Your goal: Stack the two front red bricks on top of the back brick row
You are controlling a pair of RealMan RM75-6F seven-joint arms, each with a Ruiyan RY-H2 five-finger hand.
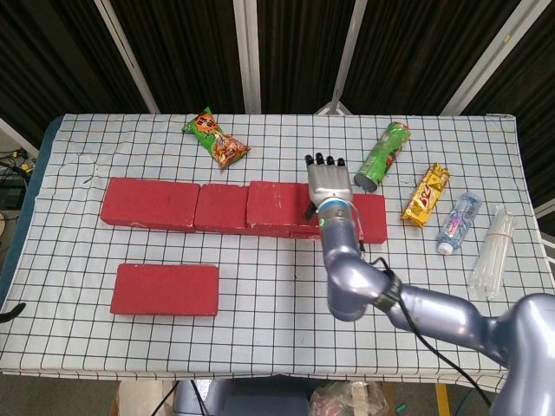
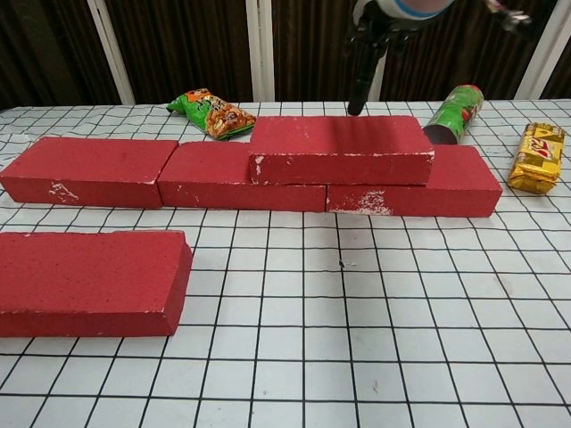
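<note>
One red brick, the stacked brick (image 2: 341,149), already lies on top of the back row (image 1: 147,204), bridging the joint between the row's middle and right bricks and sitting flat and square in the chest view. The other, the front brick (image 1: 165,289), lies alone on the near left of the table (image 1: 260,338), well apart from the row, so by my reading the task is about half done: one brick placed, one left to fetch and stack, most likely on the left part of the row, which is bare on top. The right hand (image 1: 326,184) hangs above the stacked brick with its fingers spread and nothing in them; the chest view shows clear air between its fingertips (image 2: 359,98) and the brick's top, so it has let go. The left hand shows only as a black fingertip at the left edge of the head view. Farther out, a snack bag (image 1: 216,139) lies beyond the row at far left, and at right lie a green can (image 1: 382,155), a yellow bar (image 1: 427,194), a bottle (image 1: 458,222) and a clear bundle (image 1: 492,252).
</note>
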